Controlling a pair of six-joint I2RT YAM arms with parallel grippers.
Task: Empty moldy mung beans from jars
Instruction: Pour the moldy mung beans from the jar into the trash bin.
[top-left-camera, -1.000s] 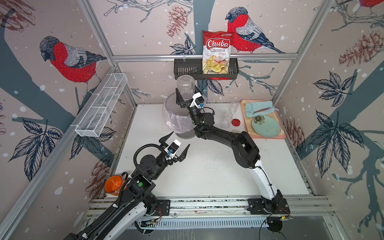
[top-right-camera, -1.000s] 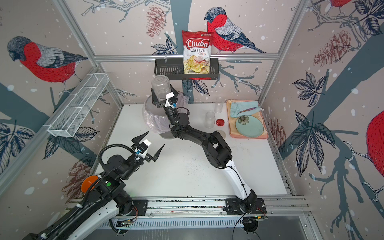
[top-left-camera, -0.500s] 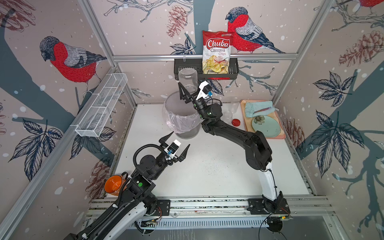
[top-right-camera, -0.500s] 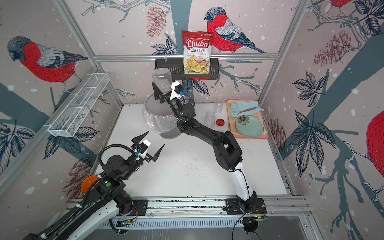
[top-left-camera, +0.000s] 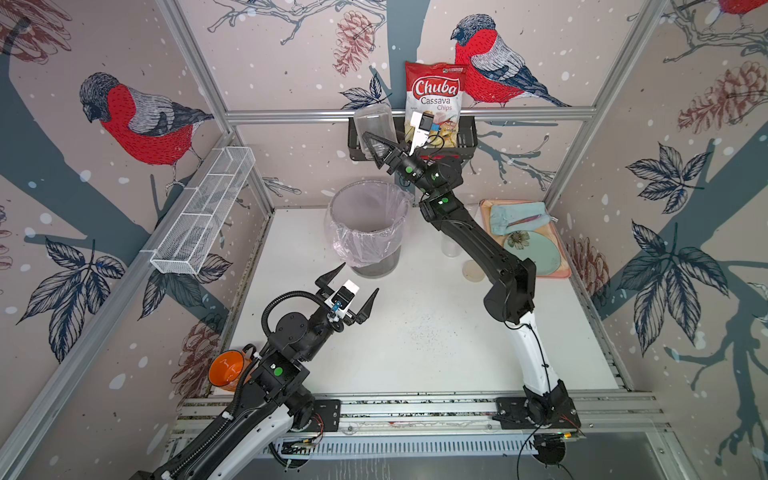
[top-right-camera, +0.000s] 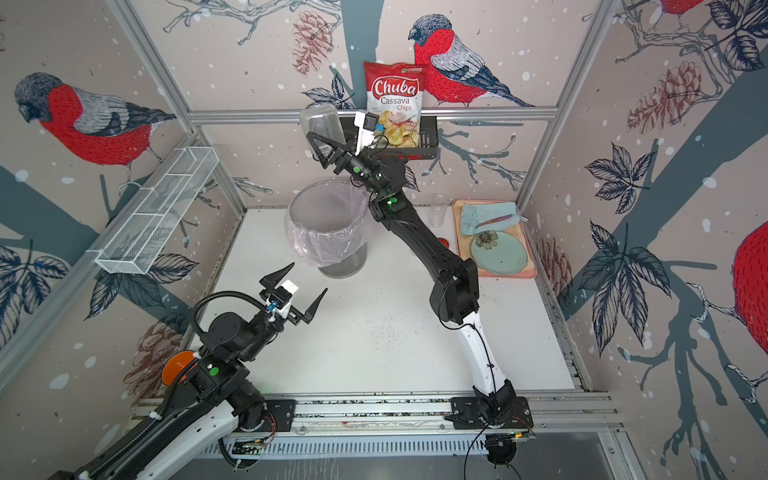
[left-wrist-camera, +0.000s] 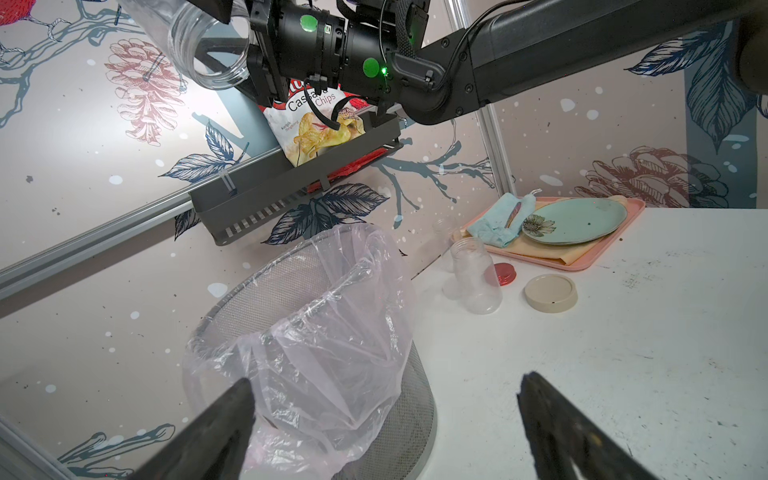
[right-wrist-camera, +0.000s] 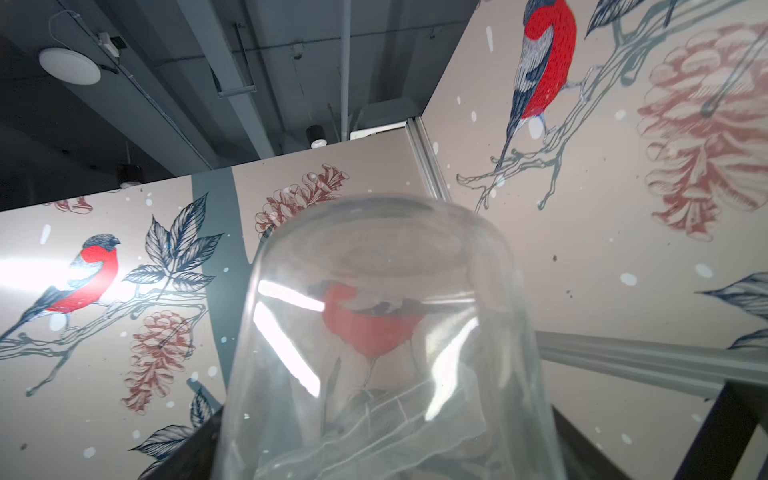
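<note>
My right gripper (top-left-camera: 376, 147) clamps the lidless jar (top-left-camera: 371, 120), mouth tilted down, at twelve o'clock above the bin (top-left-camera: 376, 266). My left gripper (top-left-camera: 360, 276) hangs wide open, holding nothing, at the bin's six o'clock.

My left claw (left-wrist-camera: 386, 380) is matte black. The jar (right-wrist-camera: 382, 332) is clear, untinted. Grey mesh bin (left-wrist-camera: 411, 415), filmy clear liner (left-wrist-camera: 332, 353). One red lid (left-wrist-camera: 500, 273), one beige lid (left-wrist-camera: 550, 293). Pink tray (left-wrist-camera: 598, 257), pale green plate (left-wrist-camera: 582, 220) with a dark flower print, teal cloth (left-wrist-camera: 494, 226). White table (left-wrist-camera: 623, 374), black-specked. Walls (top-left-camera: 291, 62) beige with red-breasted birds.
</note>
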